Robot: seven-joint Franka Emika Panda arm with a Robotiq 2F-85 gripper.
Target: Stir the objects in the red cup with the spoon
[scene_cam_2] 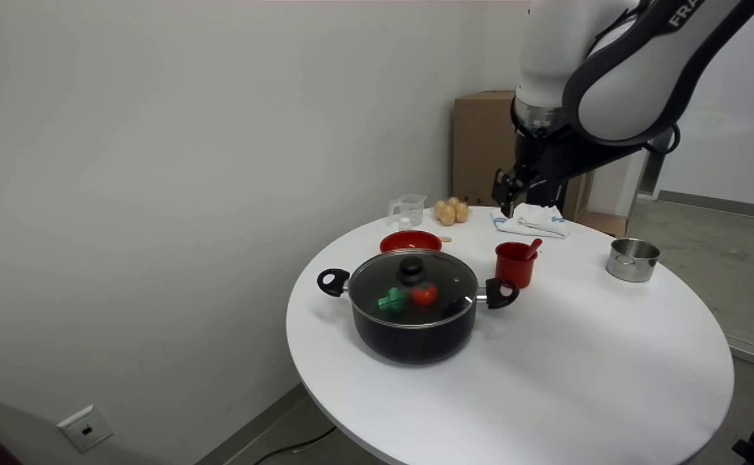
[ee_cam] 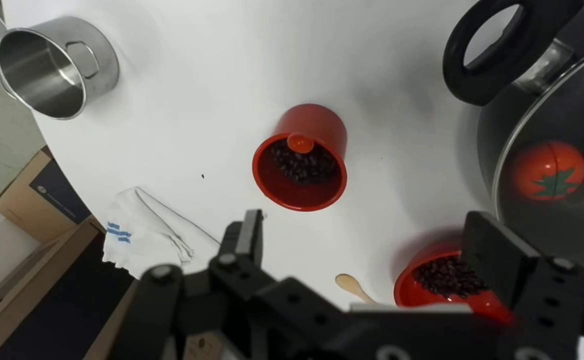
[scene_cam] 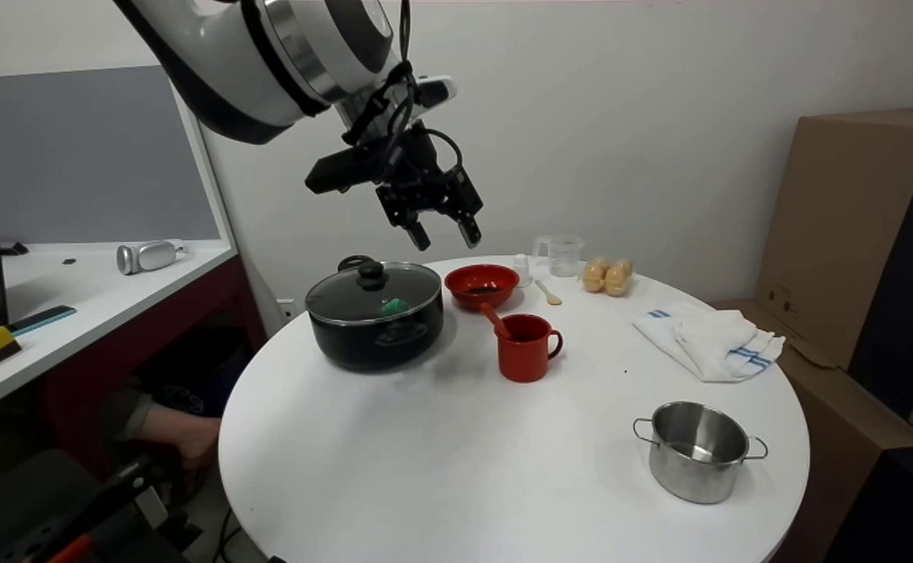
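Wrist view: red cup (ee_cam: 324, 125), one, upright on the white bench (scene_cam: 393, 453), part-filled with dark beans (ee_cam: 308, 167). Red spoon (ee_cam: 300, 143), one, standing tilted in the cup, handle rising above the rim, lower end out of sight. Tool (scene_cam: 447, 238), one, released, jaws spread wide with nothing between them, hanging above the bench and apart from the cup. Stage, as judged: before the grasp, stirring not yet begun.

Hazards, by judgement.
Missed or skewed grasp: the handle is slim and leans, so a descent off its line may push it round the rim.
Overturned cup: a descent too low, or a stroke pressing the spoon hard on the wall, could topple it.
Scattered beans: circles too wide, or an accidental lift of the spoon.
Collision: the black pot (scene_cam_2: 412, 339) stands near, and a broad swing of the tool could catch it.
Mistaken utensil: a pale wooden spoon (ee_cam: 349, 283) lies near the red bowl (ee_cam: 414, 295), and haste could send the tool there instead
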